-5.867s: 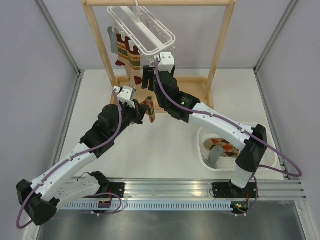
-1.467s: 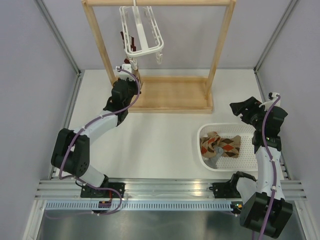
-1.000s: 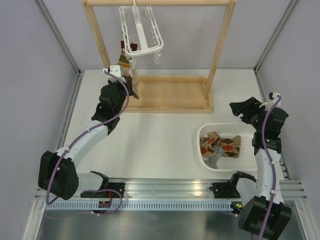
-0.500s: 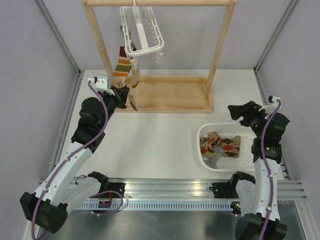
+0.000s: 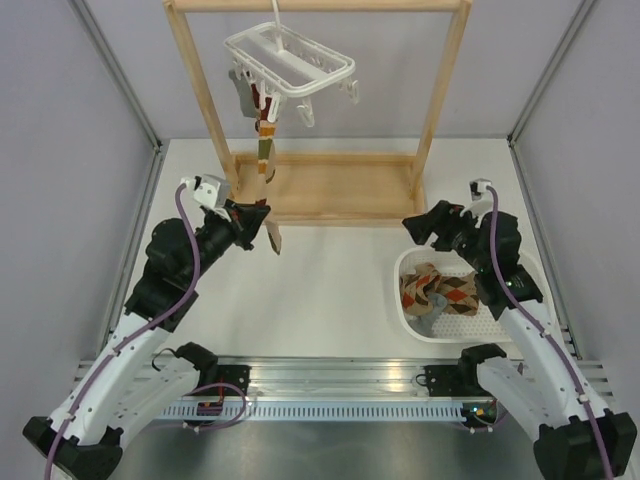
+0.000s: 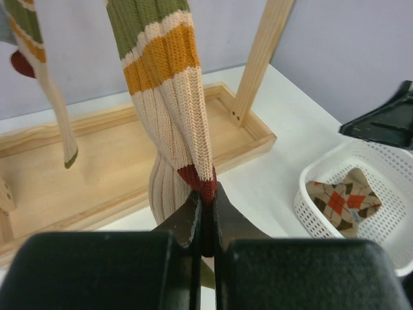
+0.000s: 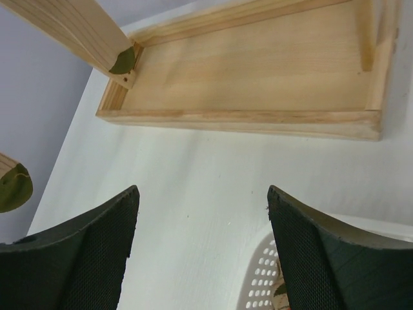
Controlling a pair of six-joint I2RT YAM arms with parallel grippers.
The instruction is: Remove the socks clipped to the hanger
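The top view hangs high above and behind the arm bases. It faces down and forward over the whole tabletop, taking in the rack, hanger and basket. The left wrist view sits right behind the left hand, very near the sock. It looks forward past the sock to the rack's base, with the basket at far right. The right wrist view looks forward and somewhat down between the fingers of the right hand, near the tabletop. All three views share the rack's base and the basket's rim.
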